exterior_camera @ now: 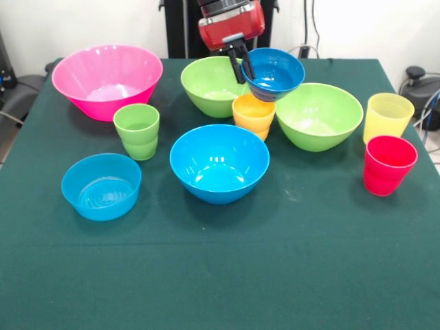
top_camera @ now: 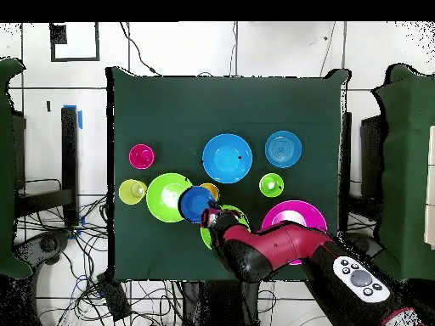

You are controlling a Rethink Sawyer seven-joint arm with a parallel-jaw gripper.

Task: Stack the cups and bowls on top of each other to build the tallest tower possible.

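The light is bright and even, and it seems to come from above. Shiny white spots sit inside the bright blue bowl and on the floor of the big pink bowl. Soft, faint shadows lie on the green counter just under the bowls and beside the red cup. No shadow is dark or hard. In the front view the things look clear. In the overhead view they are small, so fine marks are hard to see.
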